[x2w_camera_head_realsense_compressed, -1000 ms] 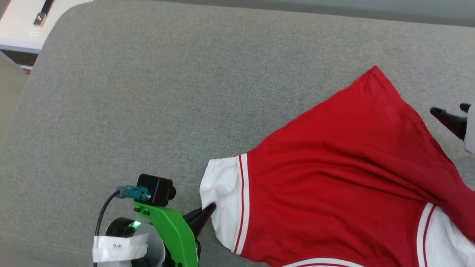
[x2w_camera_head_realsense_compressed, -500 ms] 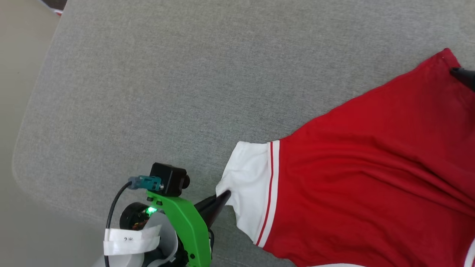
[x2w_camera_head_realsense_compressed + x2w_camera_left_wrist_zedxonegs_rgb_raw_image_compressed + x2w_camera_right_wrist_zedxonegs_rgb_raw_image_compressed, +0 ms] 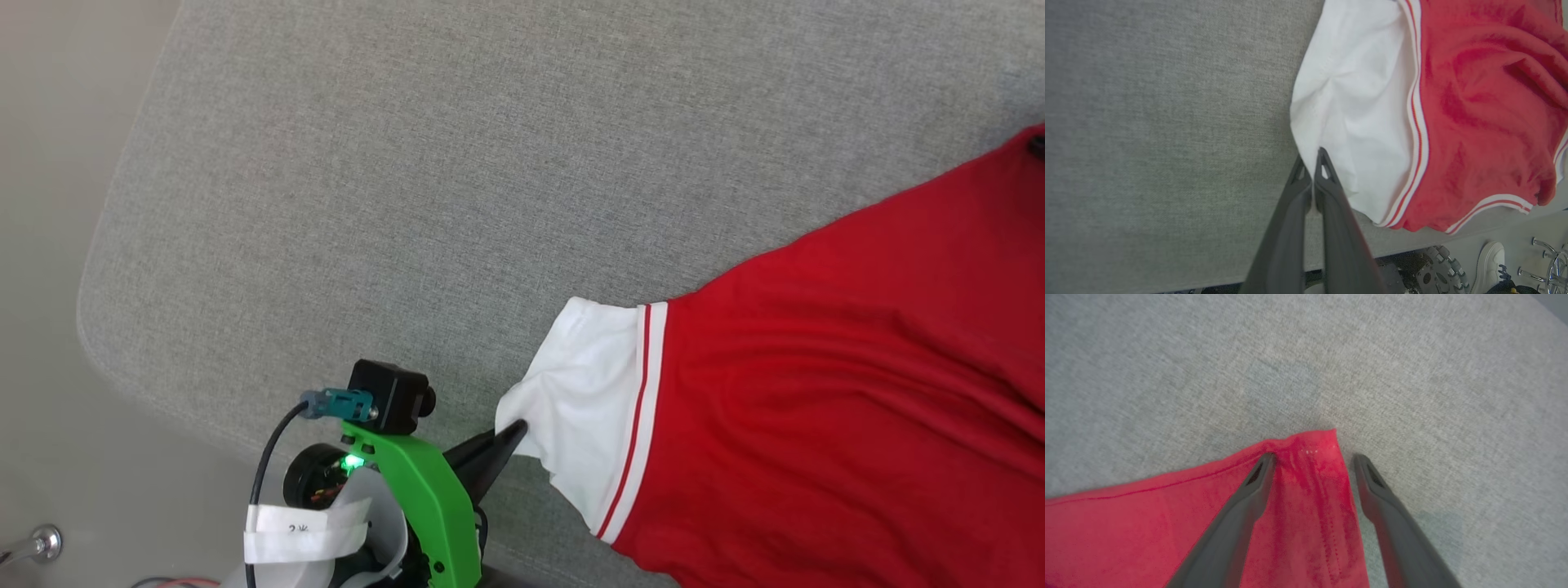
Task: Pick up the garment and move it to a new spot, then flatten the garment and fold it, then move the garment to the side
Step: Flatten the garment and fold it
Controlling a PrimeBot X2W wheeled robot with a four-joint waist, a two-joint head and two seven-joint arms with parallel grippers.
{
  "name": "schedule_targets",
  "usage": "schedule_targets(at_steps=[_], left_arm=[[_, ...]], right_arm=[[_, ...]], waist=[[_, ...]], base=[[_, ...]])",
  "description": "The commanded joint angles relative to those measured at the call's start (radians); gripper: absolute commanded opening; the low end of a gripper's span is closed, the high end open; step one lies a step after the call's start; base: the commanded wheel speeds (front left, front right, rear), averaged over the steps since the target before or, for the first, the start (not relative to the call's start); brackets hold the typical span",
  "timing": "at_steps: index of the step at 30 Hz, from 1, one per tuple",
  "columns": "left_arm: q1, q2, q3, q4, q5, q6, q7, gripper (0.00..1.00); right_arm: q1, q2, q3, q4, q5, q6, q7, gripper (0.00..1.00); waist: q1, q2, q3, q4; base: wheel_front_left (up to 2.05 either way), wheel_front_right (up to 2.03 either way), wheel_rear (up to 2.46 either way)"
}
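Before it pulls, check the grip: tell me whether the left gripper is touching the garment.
Touching. The left wrist view shows the left gripper shut on the garment, its tips pinching the white sleeve edge.

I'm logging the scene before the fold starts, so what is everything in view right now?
red jersey T-shirt with a white sleeve: one, red and white with striped trim, on the cushion, toward the robot's right.
grey fabric cushion: one, grey, under the shirt.
white shoe: one, white, on the floor past the cushion's edge.
chrome metal legs: count unclear, silvery, beside the shoe.
left gripper: one, dark fingers shut on the white sleeve's edge.
right gripper: one, dark fingers open astride the shirt's red corner.
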Motion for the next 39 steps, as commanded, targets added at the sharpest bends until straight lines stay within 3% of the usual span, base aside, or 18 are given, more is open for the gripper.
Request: schedule_targets(at_steps=[1,2,3,4,13,21,30,39], left_arm=[[-0.024,-0.007,0.002,0.004,-0.003,-0.007,-0.006,0.0],[-0.026,-0.008,0.003,0.007,-0.004,-0.008,-0.007,0.0],[-0.028,-0.008,0.003,0.009,-0.005,-0.009,-0.007,0.0],[-0.03,-0.008,0.004,0.011,-0.005,-0.009,-0.008,0.0],[-0.037,-0.009,0.023,0.029,-0.009,-0.015,-0.038,0.0],[-0.042,0.0,0.059,0.016,-0.006,-0.011,-0.08,0.0],[-0.046,0.03,0.124,-0.027,0.017,0.018,-0.132,0.0],[-0.079,0.064,0.181,-0.084,0.061,0.06,-0.155,0.0]], right_arm=[[0.023,0.005,0.023,0.028,0.0,-0.001,0.0,1.0],[0.027,0.003,0.029,0.031,0.003,-0.001,0.001,0.89],[0.029,0.002,0.032,0.033,0.005,-0.001,0.002,0.32],[0.031,0.001,0.035,0.034,0.007,-0.001,0.001,0.0],[0.011,0.027,0.012,0.059,0.02,-0.001,-0.104,0.0],[0.014,0.06,-0.01,0.093,0.042,-0.001,-0.268,0.0],[0.06,0.07,-0.03,0.096,0.096,-0.001,-0.439,0.0],[0.128,0.055,-0.075,0.042,0.121,-0.001,-0.533,0.0]], waist=[[-0.0001,0.0,0.005,0.005],[-0.0001,0.0,0.006,0.005],[-0.0001,0.0,0.006,0.006],[-0.0001,0.0,0.006,0.006],[-0.0001,0.0,-0.041,-0.015],[-0.0001,0.0,-0.145,-0.074],[-0.0001,0.0,-0.278,-0.169],[-0.0001,0.0,-0.365,-0.256]], base=[[0.0,0.0,0.0],[0.0,0.0,0.0],[0.0,0.0,0.0],[0.0,0.0,0.0],[0.0,0.0,0.0],[0.0,0.0,0.0],[0.0,0.0,0.0],[0.0,0.0,0.0]])
